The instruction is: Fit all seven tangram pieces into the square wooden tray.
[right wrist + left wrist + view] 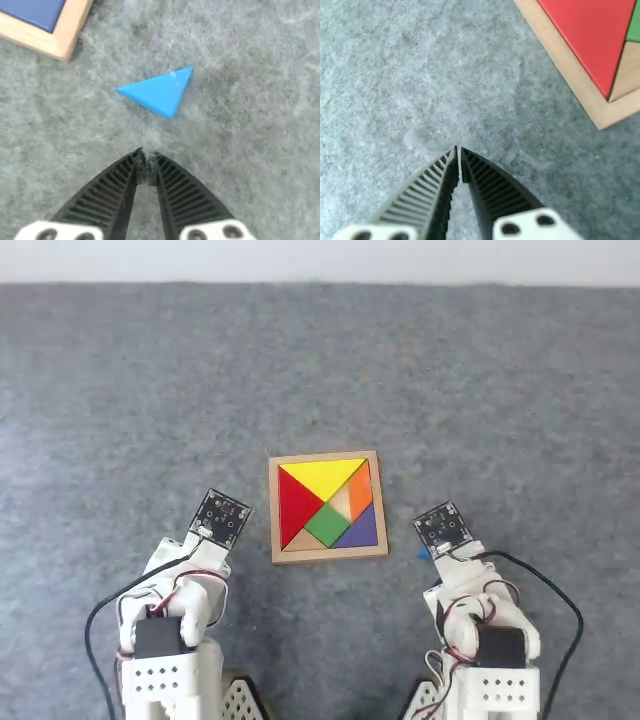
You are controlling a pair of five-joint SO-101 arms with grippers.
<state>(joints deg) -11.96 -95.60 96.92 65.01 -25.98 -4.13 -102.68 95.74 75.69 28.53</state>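
The square wooden tray (pixel 327 555) lies mid-table holding yellow (pixel 320 478), red (pixel 296 507), green (pixel 327 525), orange (pixel 361 490) and dark blue (pixel 362 530) pieces, with bare wood showing in two small gaps. A light blue triangle (pixel 159 91) lies on the carpet just off the tray's corner (pixel 59 46), a short way beyond my right gripper (pixel 146 155), which is shut and empty. In the high view a sliver of that triangle (pixel 424 553) peeks out beside the right arm. My left gripper (pixel 458 150) is shut and empty over the carpet, near the tray's corner (pixel 605 117).
Grey carpet covers the whole table. Both arm bases and their cables (pixel 545 585) stand at the near edge. A white wall edge runs along the far side.
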